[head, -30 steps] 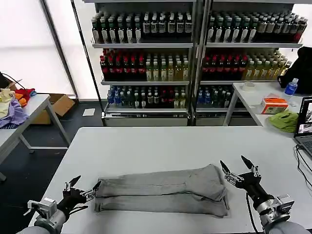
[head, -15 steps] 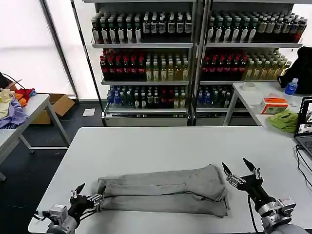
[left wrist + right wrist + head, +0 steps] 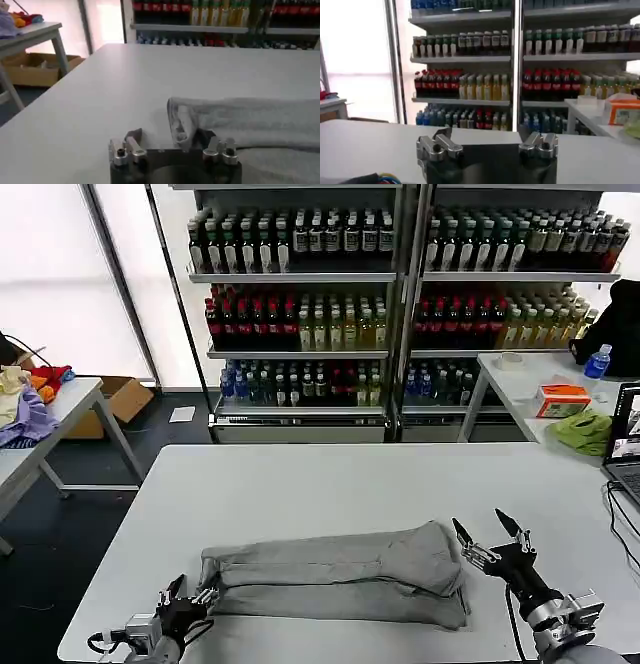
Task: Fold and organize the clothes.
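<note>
A light grey knit shirt lies on the white table, folded into a long narrow strip running left to right. My left gripper sits low at the table's near edge, right at the strip's left end. In the left wrist view the shirt's rolled end reaches in between the open fingers of the left gripper. My right gripper hovers open just past the strip's right end, above the table. The right gripper holds nothing and faces the drink shelves.
Drink shelves stand behind the table. A side table at the right holds a lime-green cloth, an orange box and a laptop. Another table at the left carries a coloured garment pile.
My left gripper has dropped lower and drawn in toward the table's near edge, closing on the shirt's left end. The right gripper has hardly moved.
</note>
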